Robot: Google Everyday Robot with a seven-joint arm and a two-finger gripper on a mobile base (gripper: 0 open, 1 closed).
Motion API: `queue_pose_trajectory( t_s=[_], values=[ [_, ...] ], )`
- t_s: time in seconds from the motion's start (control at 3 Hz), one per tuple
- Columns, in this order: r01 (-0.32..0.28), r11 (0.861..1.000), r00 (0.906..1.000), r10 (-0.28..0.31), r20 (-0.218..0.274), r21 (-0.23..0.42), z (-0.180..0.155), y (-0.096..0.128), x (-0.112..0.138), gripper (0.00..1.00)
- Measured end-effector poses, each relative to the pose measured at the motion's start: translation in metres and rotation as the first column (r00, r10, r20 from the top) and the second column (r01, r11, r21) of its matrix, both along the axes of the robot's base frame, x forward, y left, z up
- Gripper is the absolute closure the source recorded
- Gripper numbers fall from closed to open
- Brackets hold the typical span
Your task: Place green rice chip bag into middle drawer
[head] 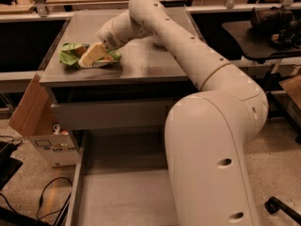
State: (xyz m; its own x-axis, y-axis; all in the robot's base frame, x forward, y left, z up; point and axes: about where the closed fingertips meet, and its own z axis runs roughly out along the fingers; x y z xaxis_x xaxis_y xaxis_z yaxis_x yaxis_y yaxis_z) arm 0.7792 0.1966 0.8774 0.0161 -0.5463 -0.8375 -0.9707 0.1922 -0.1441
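Observation:
The green rice chip bag (70, 54) lies crumpled on the grey cabinet top (141, 65), near its left front corner. My gripper (90, 56) reaches down from the right and sits over the middle of the bag, one tan finger lying across it. The middle drawer (120, 192) stands pulled out below the cabinet, its flat grey floor showing at the bottom of the view, partly hidden by my arm.
My large white arm (211, 140) fills the right half of the view. An open cardboard box (40, 131) stands on the floor left of the drawer. Cables (47, 199) lie on the floor at lower left. A plain grey drawer front (108, 114) sits under the cabinet top.

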Motion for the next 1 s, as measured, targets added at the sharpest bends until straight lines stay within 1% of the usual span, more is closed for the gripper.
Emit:
queue_pose_trajectory(
  t_s=[0.33,0.67,1.0],
  values=[
    [-0.019,1.0,0.9998,0.019,0.007,-0.014,-0.001,0.015,-0.011,0.41],
    [-0.024,0.999,0.9997,0.024,0.008,-0.024,-0.003,0.023,-0.015,0.65],
    [-0.039,0.999,0.9992,0.039,-0.005,0.006,-0.008,0.027,-0.016,0.88]
  ],
)
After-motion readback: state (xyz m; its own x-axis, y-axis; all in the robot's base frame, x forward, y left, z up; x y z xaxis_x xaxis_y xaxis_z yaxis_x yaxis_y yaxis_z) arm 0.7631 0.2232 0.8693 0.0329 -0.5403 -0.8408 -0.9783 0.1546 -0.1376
